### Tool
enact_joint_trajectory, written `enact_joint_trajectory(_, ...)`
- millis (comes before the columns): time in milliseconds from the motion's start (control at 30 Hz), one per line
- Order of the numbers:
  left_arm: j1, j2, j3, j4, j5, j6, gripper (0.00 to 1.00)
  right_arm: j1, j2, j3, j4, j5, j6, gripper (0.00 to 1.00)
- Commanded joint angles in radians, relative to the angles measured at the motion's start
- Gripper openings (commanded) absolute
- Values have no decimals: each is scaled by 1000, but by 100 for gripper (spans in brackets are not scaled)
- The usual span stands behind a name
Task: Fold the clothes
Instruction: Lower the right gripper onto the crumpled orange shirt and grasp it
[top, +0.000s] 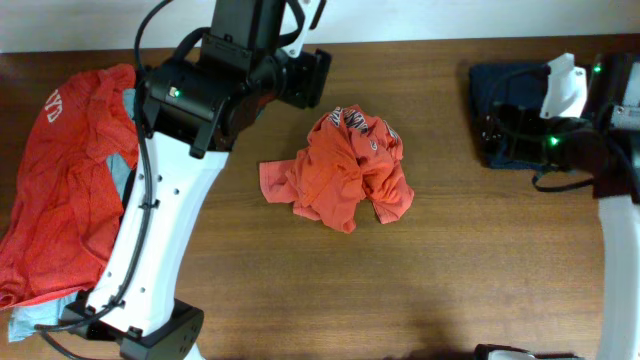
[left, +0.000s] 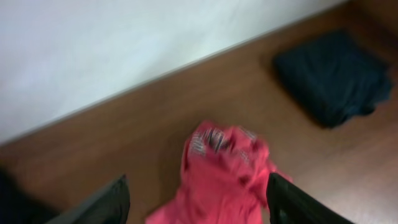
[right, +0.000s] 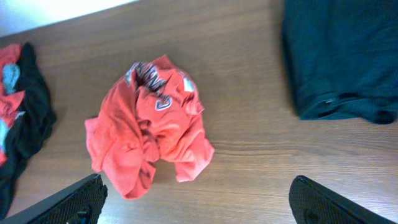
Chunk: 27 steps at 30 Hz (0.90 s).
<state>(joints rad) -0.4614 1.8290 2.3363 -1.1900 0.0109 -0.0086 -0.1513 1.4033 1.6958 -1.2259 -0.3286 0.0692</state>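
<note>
- A crumpled orange-red T-shirt (top: 345, 165) lies bunched at the centre of the overhead frame.
- It looks soft, light and limp, and is probably best pinched at the loose flap on its left.
- A heap of clothes (top: 60, 190) fills the left edge, and a folded navy piece (top: 510, 110) sits upper right.
- The left gripper (left: 198, 186) hovers above the shirt, fingers spread wide and empty.
- The right gripper (right: 199, 196), at the upper right, is also spread and empty.
</note>
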Motion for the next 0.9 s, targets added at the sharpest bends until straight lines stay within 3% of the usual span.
enact_joint_trajectory(0,47,19,19,-71,-37,1,71,-5,74,14,11,-110,-40,99)
enact_joint_trajectory(233,103,106,19,-142,-10,1,72,-2,292,8,64,-194,-67,99)
enact_joint_trajectory(400,101,202,19,-162,11,1,72,31,403,8,65,-246,-134,93)
enact_joint_trajectory(567,128,310,19,-199,79,-7,72,95,422,8,78,-246,-211,93)
enact_joint_trajectory(867,320,373,19,-108,151,-162,72,278,417,8,109,-65,-233,93)
